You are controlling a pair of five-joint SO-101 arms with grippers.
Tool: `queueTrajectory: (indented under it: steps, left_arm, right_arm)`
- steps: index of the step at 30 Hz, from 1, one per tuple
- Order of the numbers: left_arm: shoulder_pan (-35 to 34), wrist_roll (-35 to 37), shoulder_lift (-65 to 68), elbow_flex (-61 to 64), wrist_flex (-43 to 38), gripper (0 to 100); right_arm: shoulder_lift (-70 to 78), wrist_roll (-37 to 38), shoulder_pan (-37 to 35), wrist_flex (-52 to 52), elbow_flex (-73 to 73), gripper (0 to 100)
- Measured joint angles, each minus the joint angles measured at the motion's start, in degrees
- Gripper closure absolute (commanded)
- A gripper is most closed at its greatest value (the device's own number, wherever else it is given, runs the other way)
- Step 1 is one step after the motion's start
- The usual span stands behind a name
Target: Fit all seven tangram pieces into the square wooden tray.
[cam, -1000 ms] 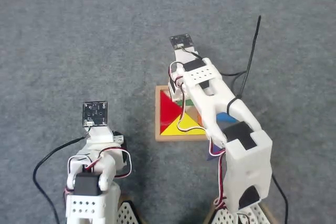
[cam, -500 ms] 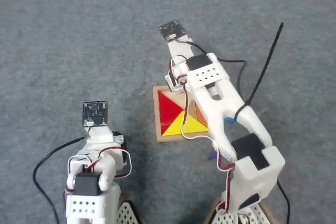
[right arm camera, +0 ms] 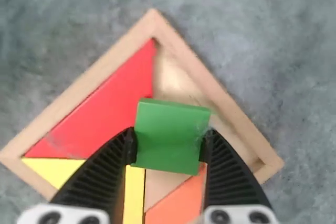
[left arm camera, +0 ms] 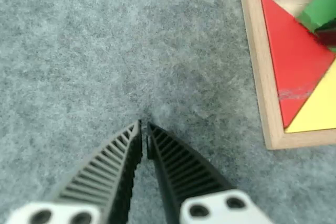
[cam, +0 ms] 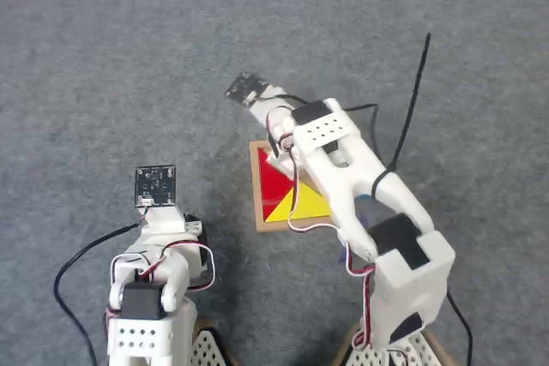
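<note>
square wooden tray (cam: 257,190): lies flat on the grey felt-like table cover (cam: 129,66), mid-table, right of the left arm and under the right arm; partly filled.
red triangular piece (cam: 274,182): seated in the tray along its left rim.
yellow triangular piece (cam: 309,205): seated along the tray's near rim, edge to edge with the red piece.
orange piece (right arm camera: 178,203): in the tray, right of the yellow piece; shape largely hidden.
green wooden block (right arm camera: 170,119): pinched in the right gripper, over the bare wood floor in the tray's far part, beside the red piece; whether it touches the floor cannot be told.
right gripper (right arm camera: 168,135): jaws clamped on two opposite sides of the green block.
left gripper (left arm camera: 144,125): near left of the tray, above bare cover; jaws pressed almost together, holding nothing.
</note>
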Motion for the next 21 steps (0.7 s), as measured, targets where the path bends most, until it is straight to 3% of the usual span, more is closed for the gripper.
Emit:
queueTrajectory:
  steps: [4,9,21]
  left_arm:
    - [0.0,0.0,0.0,0.0,0.0,99]
    - [0.0,0.0,0.0,0.0,0.0,99]
    - [0.0,0.0,0.0,0.0,0.0,99]
  right_arm:
    - [0.62,2.2,0.44,0.0,0.0,93.9]
    - [0.62,2.55,0.26,0.0,0.0,82.8]
    - [0.62,2.64,0.26,0.0,0.0,83.3]
